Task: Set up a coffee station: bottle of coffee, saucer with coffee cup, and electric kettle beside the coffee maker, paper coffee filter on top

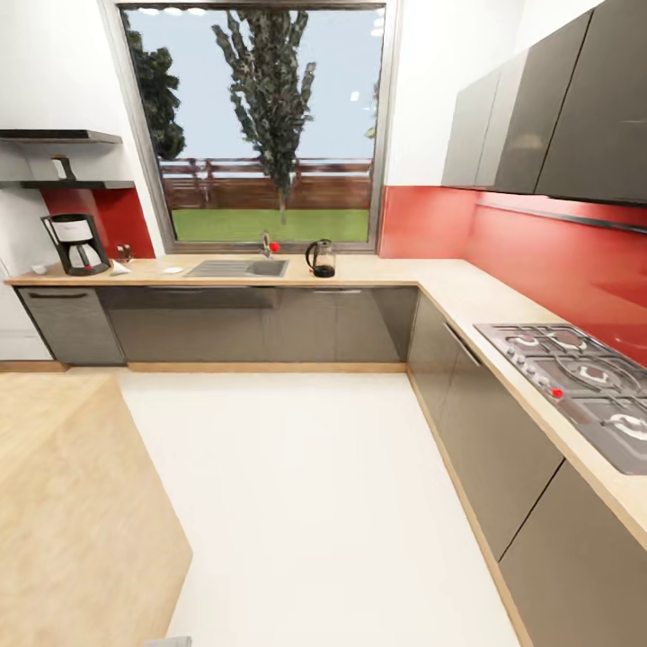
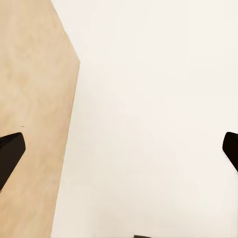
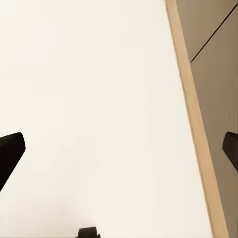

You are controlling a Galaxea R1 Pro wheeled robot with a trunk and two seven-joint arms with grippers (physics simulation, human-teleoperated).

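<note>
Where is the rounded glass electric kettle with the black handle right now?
In the head view, the rounded glass electric kettle stands on the light wood-grain countertop under the window, just right of the steel sink, far from the black coffee maker at the left end.

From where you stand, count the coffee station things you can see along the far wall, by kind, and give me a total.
coffee maker: 1
electric kettle: 1
bottle of coffee, on the kitchen shelf: 1
paper coffee filter: 1
coffee cup: 1
Total: 5. A saucer is too small to tell.
</note>
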